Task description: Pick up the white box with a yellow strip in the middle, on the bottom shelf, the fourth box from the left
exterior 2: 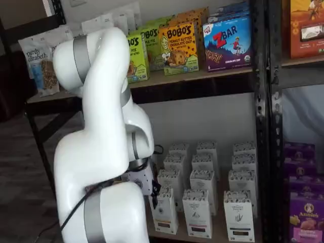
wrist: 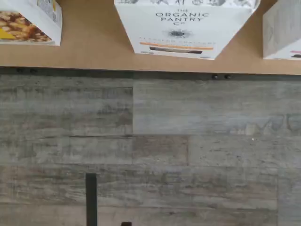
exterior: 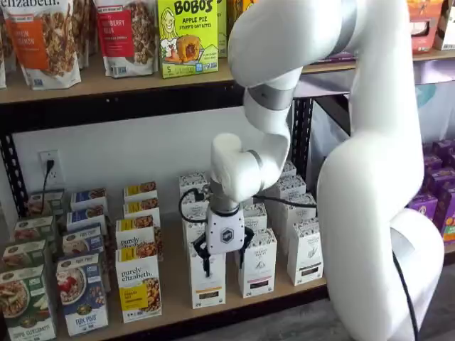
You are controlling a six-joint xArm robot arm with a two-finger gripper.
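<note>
White box (exterior: pixel 207 284) behind gripper (exterior: pixel 225 264); purely elizabeth box (exterior: pixel 140 290) beside.

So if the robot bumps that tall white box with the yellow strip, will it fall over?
Probably, yes. The white box is tall and narrow on a small base, so a nudge near its top could tip it. It looks like stiff cardboard, so the gripper should squeeze it without crumpling. It stands at the bottom shelf front edge.
</note>
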